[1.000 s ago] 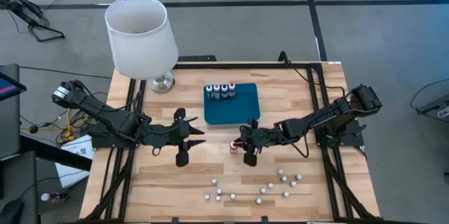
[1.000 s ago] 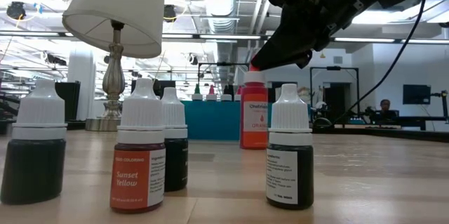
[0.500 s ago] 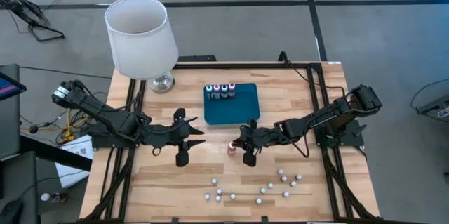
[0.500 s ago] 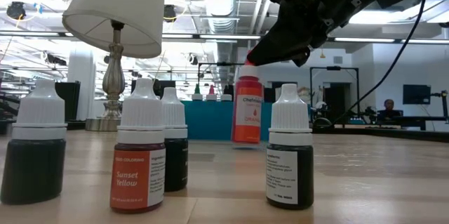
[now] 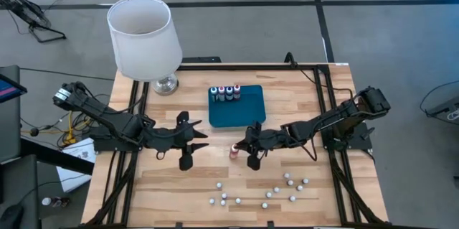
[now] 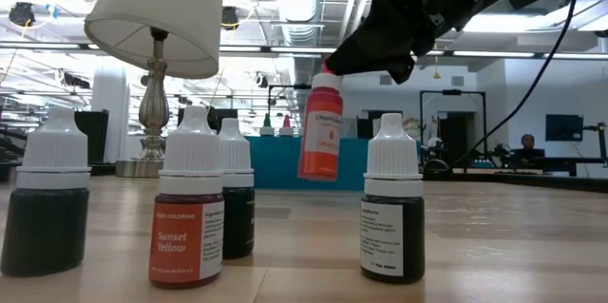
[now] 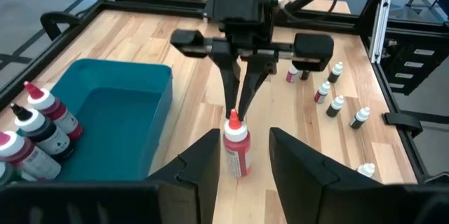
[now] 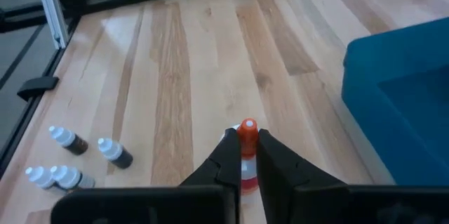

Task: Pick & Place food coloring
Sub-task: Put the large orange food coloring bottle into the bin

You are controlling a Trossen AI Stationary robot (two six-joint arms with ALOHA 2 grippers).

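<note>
We're seeing the orange food coloring bottle (image 6: 322, 140) hanging tilted off the table at frame center, cap up, pinched by the right gripper (image 5: 240, 149) clenched on its cap. Teal tray (image 5: 247, 114) sitting just above it, four bottles (image 5: 225, 92) already lined inside. Left gripper (image 5: 199, 142) waiting part-open, center-left. Roughly a dozen loose bottles (image 5: 276, 189) lying lower right.

The right gripper (image 8: 243, 155) is closing on the orange bottle's (image 8: 246, 155) cap, its fingers hiding most of the body in the right wrist view. In the low view, a black-filled bottle (image 6: 42, 203) at nine o'clock is running off the frame's edge. Labels on the bottles in the teal tray (image 5: 247, 113) are showing too small to read from above.
</note>
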